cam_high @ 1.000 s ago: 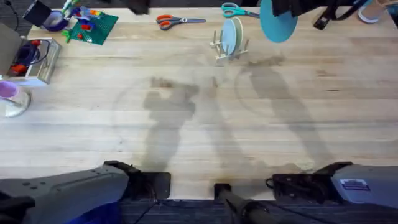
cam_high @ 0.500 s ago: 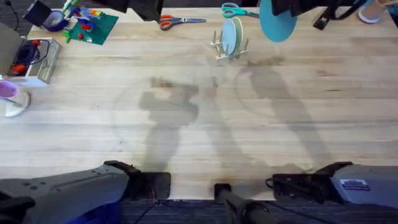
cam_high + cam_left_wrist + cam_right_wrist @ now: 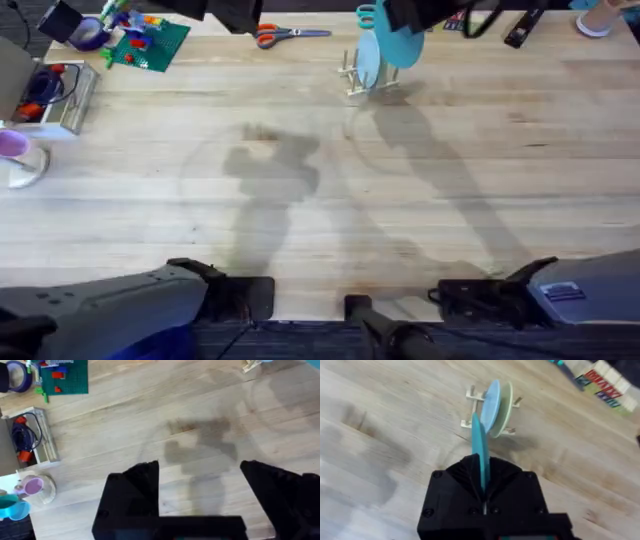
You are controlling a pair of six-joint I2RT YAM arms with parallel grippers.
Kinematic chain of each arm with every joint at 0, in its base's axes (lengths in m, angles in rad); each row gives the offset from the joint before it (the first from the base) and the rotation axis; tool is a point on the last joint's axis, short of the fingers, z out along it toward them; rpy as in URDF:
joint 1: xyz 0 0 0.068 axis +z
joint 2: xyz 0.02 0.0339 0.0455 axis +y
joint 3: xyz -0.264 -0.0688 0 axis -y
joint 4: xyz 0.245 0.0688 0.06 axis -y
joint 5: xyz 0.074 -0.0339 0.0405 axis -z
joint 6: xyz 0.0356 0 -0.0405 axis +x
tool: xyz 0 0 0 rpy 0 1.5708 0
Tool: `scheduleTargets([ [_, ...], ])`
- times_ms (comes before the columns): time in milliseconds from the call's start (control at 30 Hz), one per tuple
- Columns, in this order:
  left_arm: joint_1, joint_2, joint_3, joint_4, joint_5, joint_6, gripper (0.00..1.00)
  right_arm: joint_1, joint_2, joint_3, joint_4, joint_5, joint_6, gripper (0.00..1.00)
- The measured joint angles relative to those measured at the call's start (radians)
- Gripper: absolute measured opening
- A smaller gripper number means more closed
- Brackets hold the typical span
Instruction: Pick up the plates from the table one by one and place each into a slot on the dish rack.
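Grey arm bases with black joints; each tool (image 3: pixel 483 480) is black, screwed

No readable text anywhere on the table (image 3: pixel 320 200). The label on the right arm's base (image 3: pixel 565 292) is a blur, and the printed blocks (image 3: pixel 600 382) by the far edge can't be made out either.

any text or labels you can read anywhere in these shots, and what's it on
None can be read.
White label on the right arm's grey base: lines of print, too blurred to read.
Red-and-white printed blocks at the table's far edge in the right wrist view: lettering shows, too small and tilted to make out.
Teal round plastic plate in the right gripper: no markings.
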Motion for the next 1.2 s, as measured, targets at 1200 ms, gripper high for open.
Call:
scheduleTargets([
  [1200,0.0,0.0,0.0,0.0,0.0,0.0,0.993,0.005,0.089,0.0,0.127,0.0,0.238,0.028],
])
